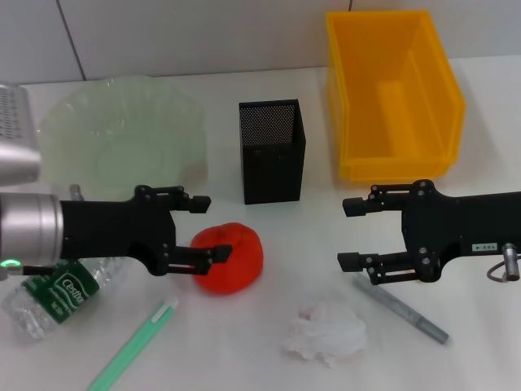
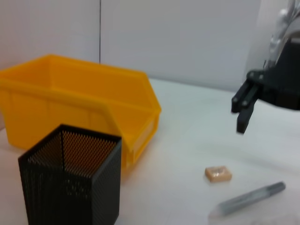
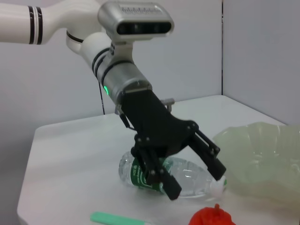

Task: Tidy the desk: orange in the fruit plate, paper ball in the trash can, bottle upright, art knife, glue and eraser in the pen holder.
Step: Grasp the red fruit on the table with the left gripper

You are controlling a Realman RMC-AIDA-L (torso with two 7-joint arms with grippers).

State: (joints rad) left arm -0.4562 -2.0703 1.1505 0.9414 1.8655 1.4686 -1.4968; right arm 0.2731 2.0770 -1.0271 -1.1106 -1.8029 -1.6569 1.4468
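The orange (image 1: 236, 262) lies on the table in front of the pen holder (image 1: 272, 151). My left gripper (image 1: 213, 228) is open just left of the orange, its lower finger at the fruit's edge; the right wrist view shows this gripper (image 3: 194, 183) open above the bottle. The bottle (image 1: 49, 297) lies on its side under my left arm. The fruit plate (image 1: 122, 138) is at the back left, the trash can (image 1: 391, 94) at the back right. The paper ball (image 1: 327, 332) lies front centre. My right gripper (image 1: 348, 234) is open and empty. The eraser (image 2: 218, 173) shows only in the left wrist view.
A green stick-shaped tool (image 1: 134, 344) lies at the front left. A grey pen-like tool (image 1: 403, 309) lies under my right gripper and also shows in the left wrist view (image 2: 248, 199). A white wall stands behind the table.
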